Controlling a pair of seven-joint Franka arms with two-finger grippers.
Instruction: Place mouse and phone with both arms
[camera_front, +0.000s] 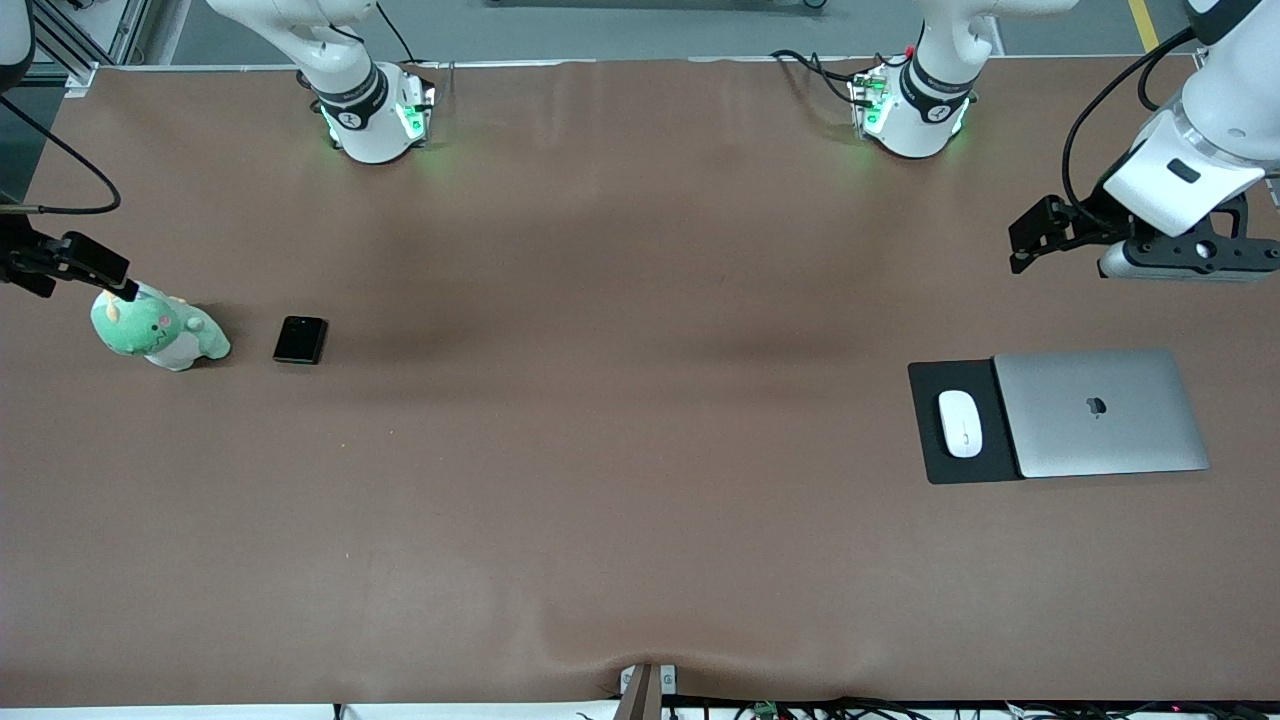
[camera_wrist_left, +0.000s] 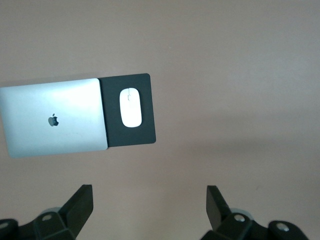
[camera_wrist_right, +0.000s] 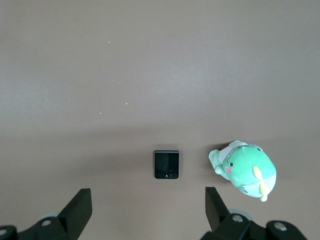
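The white mouse (camera_front: 960, 423) lies on a black pad (camera_front: 935, 470) beside a closed silver laptop, toward the left arm's end of the table. It also shows in the left wrist view (camera_wrist_left: 131, 107). The black folded phone (camera_front: 300, 340) lies flat toward the right arm's end and shows in the right wrist view (camera_wrist_right: 166, 164). My left gripper (camera_wrist_left: 150, 200) is open and empty, high over bare table by the laptop. My right gripper (camera_wrist_right: 148, 200) is open and empty, high over bare table close to the phone.
The silver laptop (camera_front: 1100, 412) overlaps the pad's edge. A green plush toy (camera_front: 158, 330) sits beside the phone, closer to the table's end. The brown table cover (camera_front: 620, 450) stretches wide between the two groups.
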